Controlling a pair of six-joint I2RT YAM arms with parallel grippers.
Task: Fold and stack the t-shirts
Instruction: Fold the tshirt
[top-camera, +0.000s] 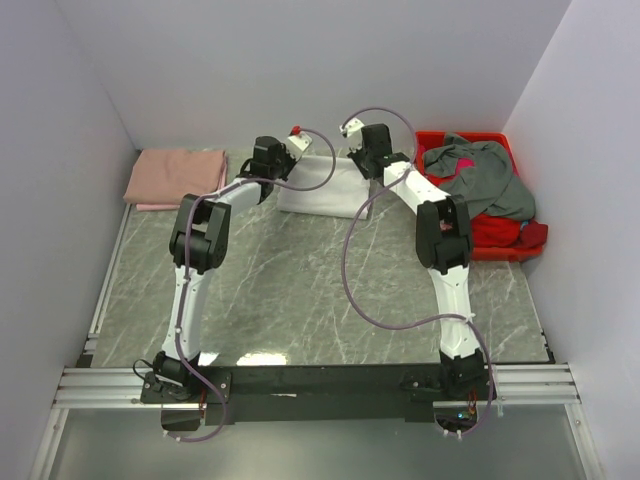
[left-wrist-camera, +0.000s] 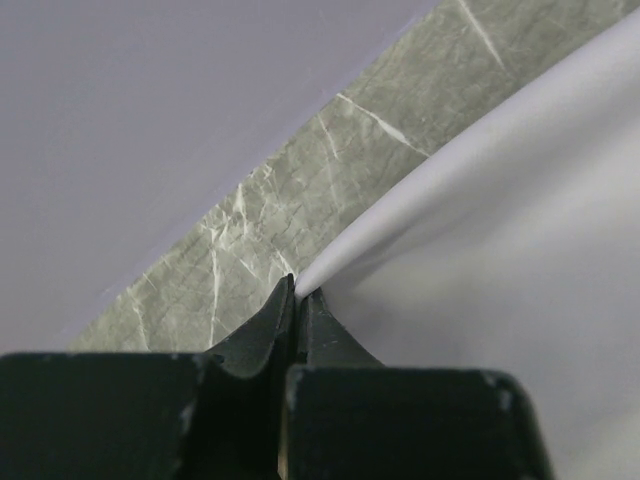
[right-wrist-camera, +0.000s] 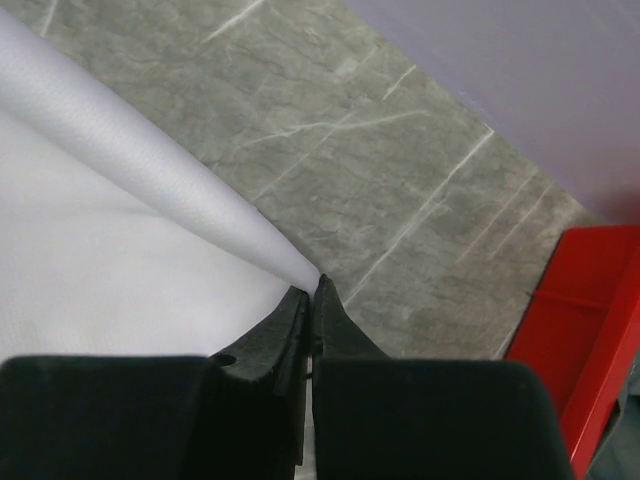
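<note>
A white t-shirt (top-camera: 318, 184) lies folded at the back middle of the table. My left gripper (top-camera: 294, 146) is shut on its left far corner; the left wrist view shows the cloth (left-wrist-camera: 500, 230) pinched at the gripper (left-wrist-camera: 297, 292). My right gripper (top-camera: 354, 152) is shut on its right far corner; the right wrist view shows the cloth (right-wrist-camera: 120, 250) pinched at the gripper (right-wrist-camera: 312, 290). A salmon-pink t-shirt (top-camera: 175, 177) lies folded at the back left. A grey t-shirt (top-camera: 485, 175) and a red one (top-camera: 500, 232) lie crumpled in the bin.
A red plastic bin (top-camera: 505, 140) stands at the back right, its corner also in the right wrist view (right-wrist-camera: 590, 330). White walls close the back and both sides. The marble table (top-camera: 300, 300) stretches toward the arm bases.
</note>
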